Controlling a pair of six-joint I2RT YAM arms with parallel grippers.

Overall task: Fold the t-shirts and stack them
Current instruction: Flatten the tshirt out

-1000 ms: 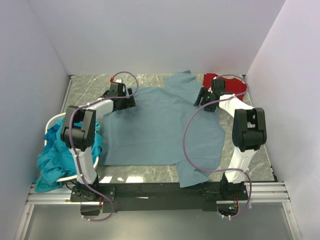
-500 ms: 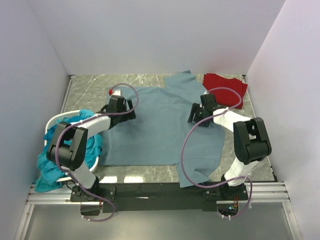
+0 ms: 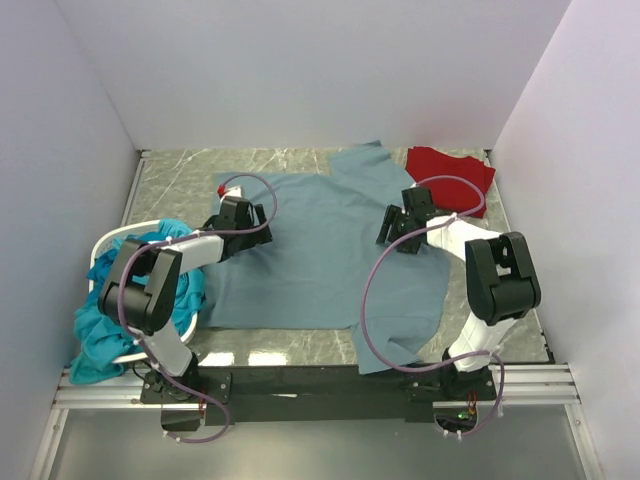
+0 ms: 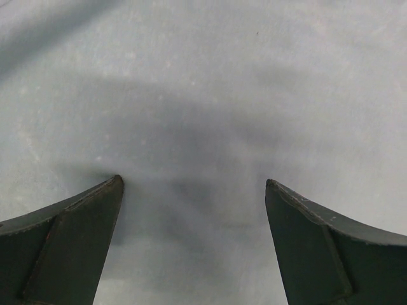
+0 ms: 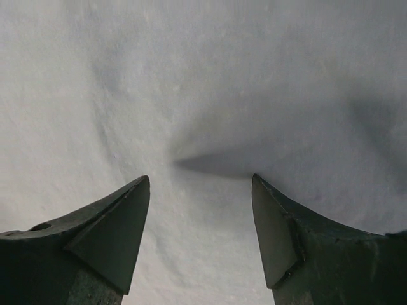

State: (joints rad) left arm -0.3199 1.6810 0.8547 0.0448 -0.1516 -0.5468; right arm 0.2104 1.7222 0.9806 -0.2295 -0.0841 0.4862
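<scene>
A grey-blue t-shirt [image 3: 320,250] lies spread flat over the middle of the table. My left gripper [image 3: 255,228] is open, low over the shirt's left part; its fingers frame bare cloth [image 4: 191,127] in the left wrist view. My right gripper [image 3: 392,226] is open over the shirt's right part, above a small crease in the fabric [image 5: 210,162]. A folded red t-shirt [image 3: 450,170] lies at the back right. Teal shirts [image 3: 135,300] fill a basket at the left.
The white basket [image 3: 100,248] stands at the left edge and its teal cloth spills over the front. White walls close in the table on three sides. Bare marble table [image 3: 180,170] shows at the back left. Purple cables loop over both arms.
Both grippers have come from the shirt's far edge toward the near side, onto the shirt's body. The left arm's elbow has folded down to the left. The shirt lies about the same.
</scene>
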